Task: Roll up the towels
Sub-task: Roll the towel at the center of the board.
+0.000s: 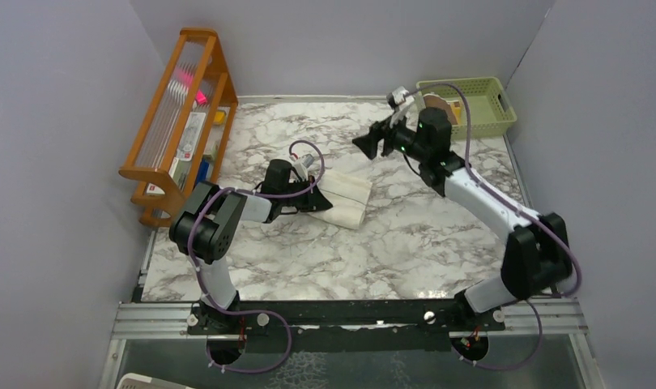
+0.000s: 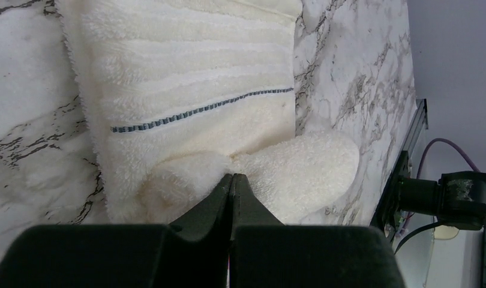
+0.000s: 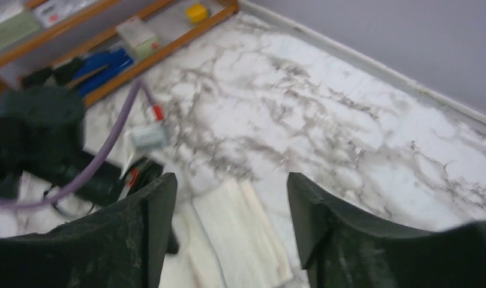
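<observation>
The cream towel (image 1: 347,198) lies partly rolled in the middle of the marble table, and a thin blue-grey stitched line (image 2: 198,111) crosses it. My left gripper (image 1: 313,200) is low at its left end. In the left wrist view the left gripper (image 2: 231,177) is shut, and the towel's rolled edge (image 2: 300,174) puckers at the tips. My right gripper (image 1: 370,143) hangs raised behind the towel. It (image 3: 228,180) is open and holds nothing, with the towel (image 3: 240,234) below it. A brown thing with a yellowish rim (image 1: 437,106), possibly the second towel, lies in the green basket, partly hidden by the arm.
A wooden rack (image 1: 179,113) holding small items stands along the left wall. The green basket (image 1: 483,105) sits at the back right corner. The left arm's purple cable (image 3: 117,141) loops over the towel's left side. Grey walls close in the table.
</observation>
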